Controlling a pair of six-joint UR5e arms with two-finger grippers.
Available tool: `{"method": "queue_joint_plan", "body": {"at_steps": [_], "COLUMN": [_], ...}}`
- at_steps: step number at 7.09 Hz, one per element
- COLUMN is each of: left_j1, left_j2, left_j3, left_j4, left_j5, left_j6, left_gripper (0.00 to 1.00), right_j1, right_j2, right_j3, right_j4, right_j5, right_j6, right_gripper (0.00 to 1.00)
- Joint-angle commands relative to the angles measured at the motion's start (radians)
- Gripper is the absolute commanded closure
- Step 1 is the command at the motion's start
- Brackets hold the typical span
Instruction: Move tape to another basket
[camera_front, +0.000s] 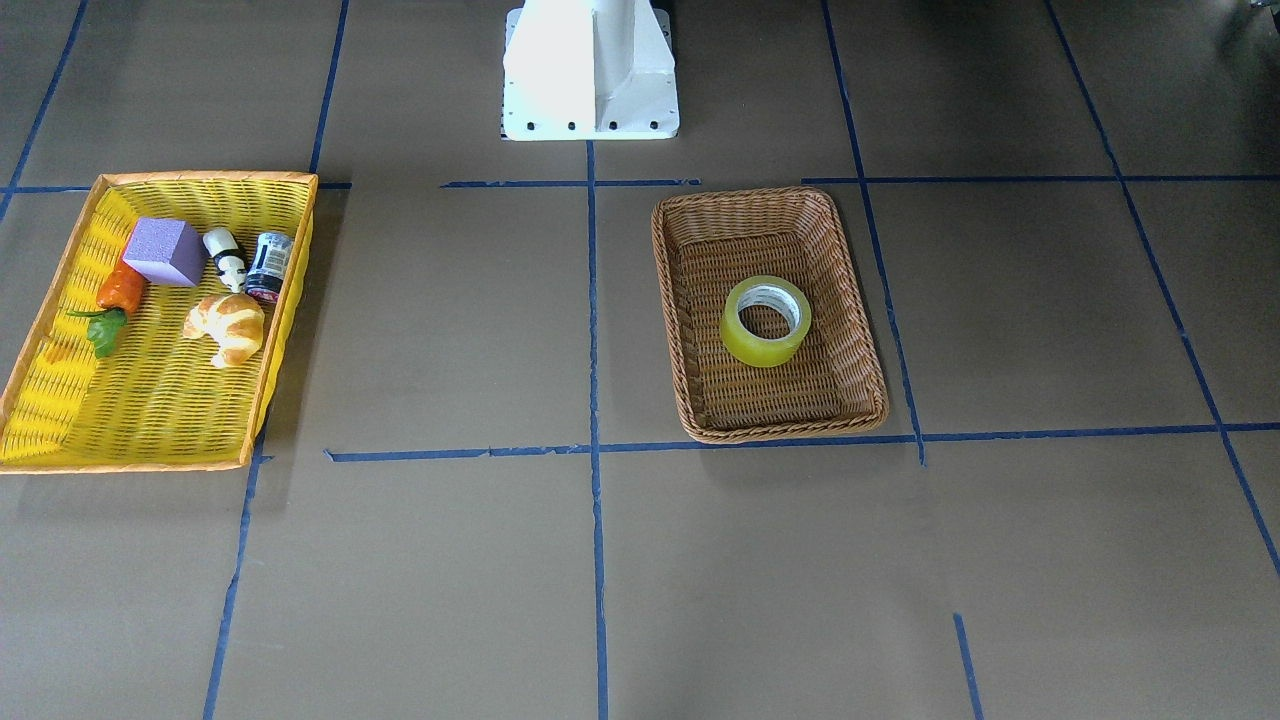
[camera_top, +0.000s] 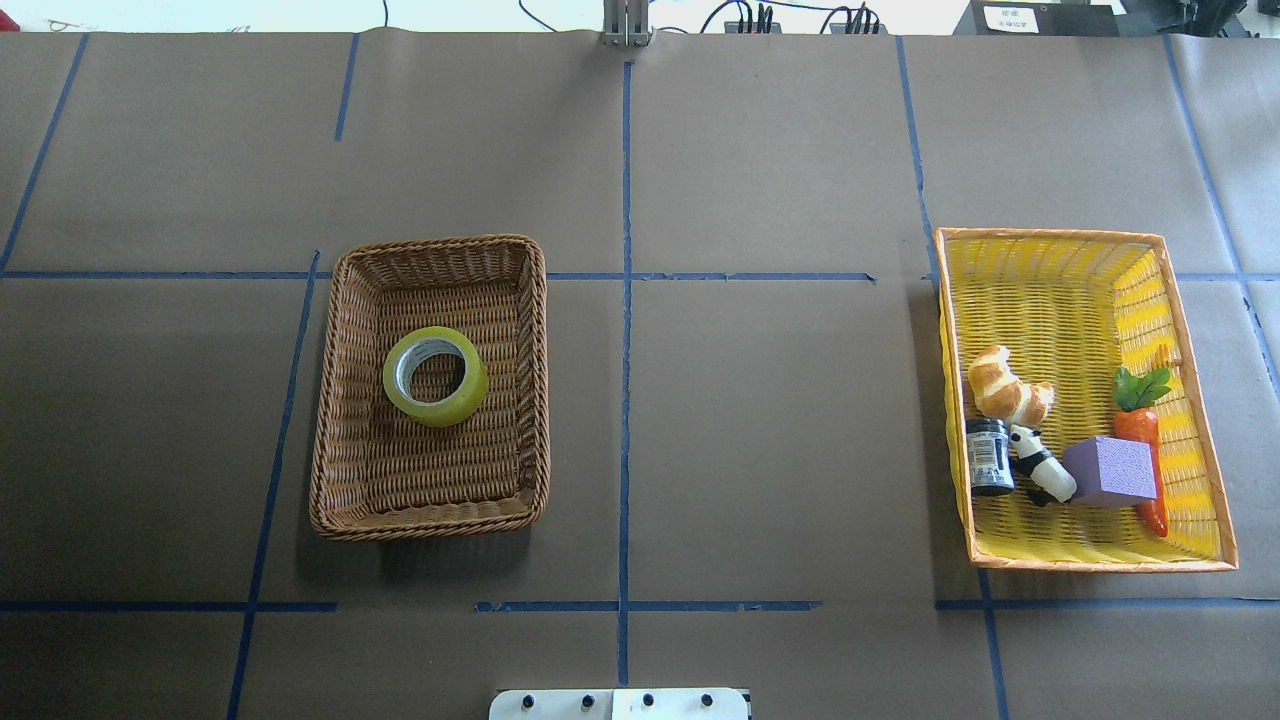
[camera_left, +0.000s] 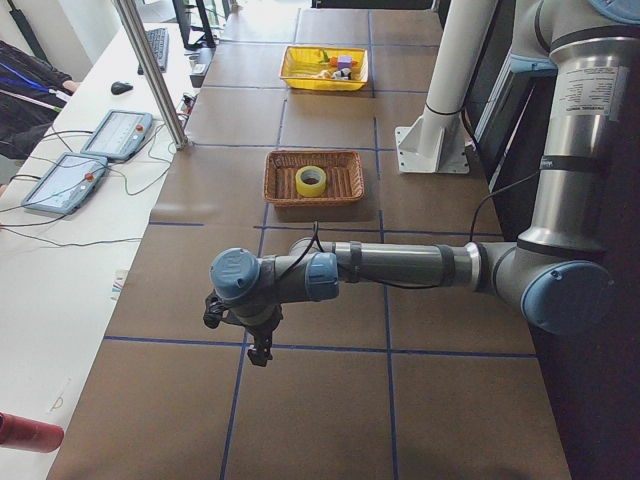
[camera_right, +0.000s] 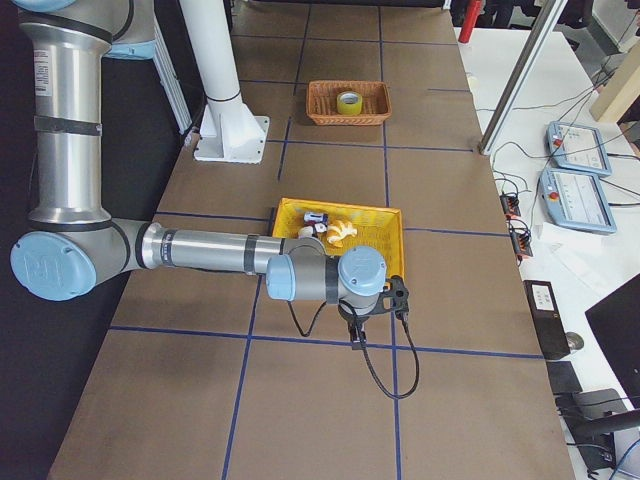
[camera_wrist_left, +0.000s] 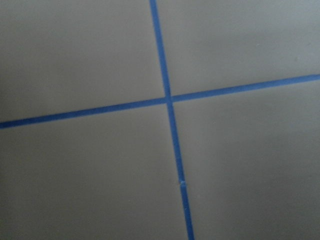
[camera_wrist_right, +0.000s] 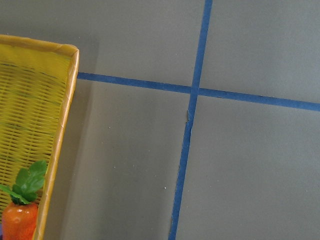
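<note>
Here the tape (camera_front: 766, 321) lies flat in the basket (camera_front: 672, 300), hole seemingly straight up. Both the left tool (camera_left: 260, 350) and right tool (camera_right: 357, 338) are parted.

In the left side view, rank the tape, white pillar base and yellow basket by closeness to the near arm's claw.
From the left gripper:
1. Tape, in the brown basket beyond.
2. Pillar base, farther, at the robot's side.
3. Yellow basket, at the table's far end.

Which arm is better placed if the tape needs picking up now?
Left. The tape lies in the brown basket on the robot's left half; the right gripper hangs beside the yellow basket, far off.
</note>
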Motion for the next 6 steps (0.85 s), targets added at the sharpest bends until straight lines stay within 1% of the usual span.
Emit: {"method": "queue_joint_plan", "body": {"at_steps": [1,6], "left_j1": [0.001,0.001], "left_j2": [0.024,0.026], "left_j3": [0.005,-0.001], "left_j4": [-0.023,-0.023], "left_j5": [0.001,0.003], "left_j6": [0.001,0.002], "left_gripper": [0.00,0.00], "right_j1": [0.000,0.000], "right_j2": [0.003,-0.002], "right_j3": [0.003,-0.003], "right_j4": [-0.005,0.001], "right_j5": [0.000,-0.009], "right_j6": [0.000,-0.003], "right_gripper": [0.00,0.00]}}
